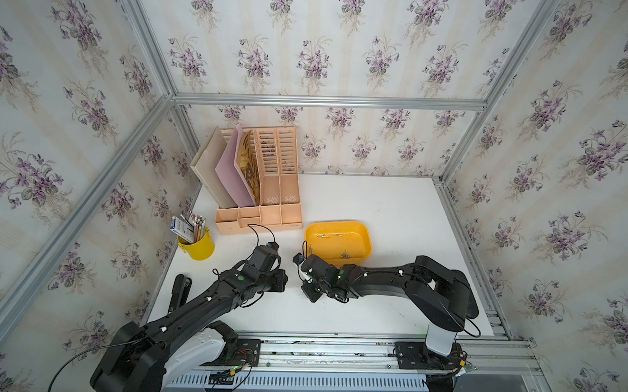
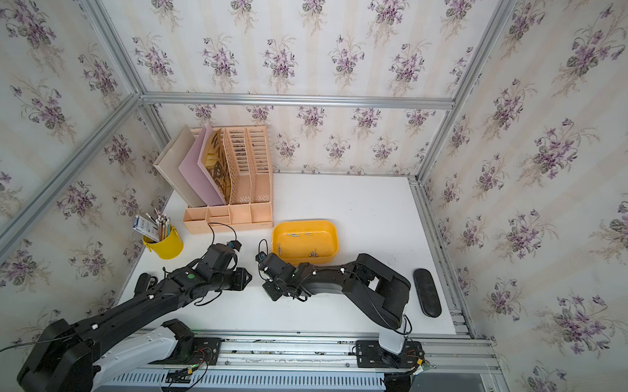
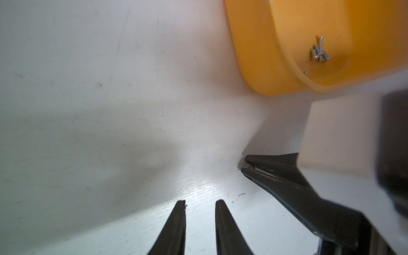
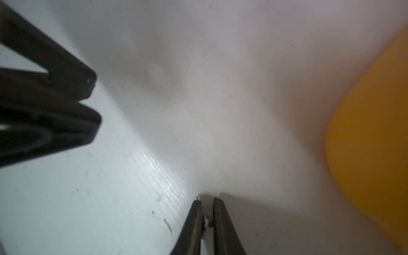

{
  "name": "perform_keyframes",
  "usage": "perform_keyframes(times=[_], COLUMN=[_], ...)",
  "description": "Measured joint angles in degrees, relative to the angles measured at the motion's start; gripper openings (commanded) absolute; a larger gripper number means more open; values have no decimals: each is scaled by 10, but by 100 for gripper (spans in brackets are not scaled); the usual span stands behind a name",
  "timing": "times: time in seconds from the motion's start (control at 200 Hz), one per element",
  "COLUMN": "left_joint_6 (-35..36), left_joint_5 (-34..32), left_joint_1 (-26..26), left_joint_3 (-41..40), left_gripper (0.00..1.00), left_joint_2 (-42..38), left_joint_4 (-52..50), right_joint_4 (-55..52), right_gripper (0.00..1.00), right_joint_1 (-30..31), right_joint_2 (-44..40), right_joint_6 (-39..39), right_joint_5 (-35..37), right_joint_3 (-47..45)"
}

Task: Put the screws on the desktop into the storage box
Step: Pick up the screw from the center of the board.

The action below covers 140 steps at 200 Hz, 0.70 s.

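The yellow-orange storage box point(image 1: 335, 224) point(image 2: 304, 222) stands mid-desktop point(image 1: 377, 206), with several silver screws point(image 1: 345, 254) point(image 3: 319, 53) lying inside it. Both wrists hang low over the white surface just in front of the box's left corner, facing each other. In the right wrist view my right gripper point(image 4: 207, 202) is shut on a tiny silver screw point(image 4: 207, 220) pinched between its fingers, tips touching the desktop, with the box wall point(image 4: 371, 154) close by. My left gripper point(image 3: 200, 203) is open and empty, a hand's width from the right gripper's fingers point(image 3: 276, 174).
A peach slatted file organizer point(image 1: 266, 188) stands at the back left and a yellow pencil cup point(image 1: 197, 245) at the left edge. A black oblong object point(image 2: 426, 292) lies by the right rail. Aluminium rails border the desktop.
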Motion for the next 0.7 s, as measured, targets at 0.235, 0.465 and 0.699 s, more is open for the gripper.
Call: perform_keyframes(times=[0.235,0.465,0.699], left_joint_6=[0,0,0], left_joint_5=[0,3,21], left_joint_1=[0,0,-1], left_joint_3=[0,0,-1], left_gripper=[28,28,28], left_joint_2=[-6,2,14], left_joint_4=[0,1,9], right_joint_4=[8,-19,-41], right_gripper=[0,0,0], right_joint_1=[-2,-15,-33], right_joint_2=[-6,-24,-29], right_joint_6=[10,10,5], right_joint_5=[2,-23,-55], right_joint_3=[-5,-6,3])
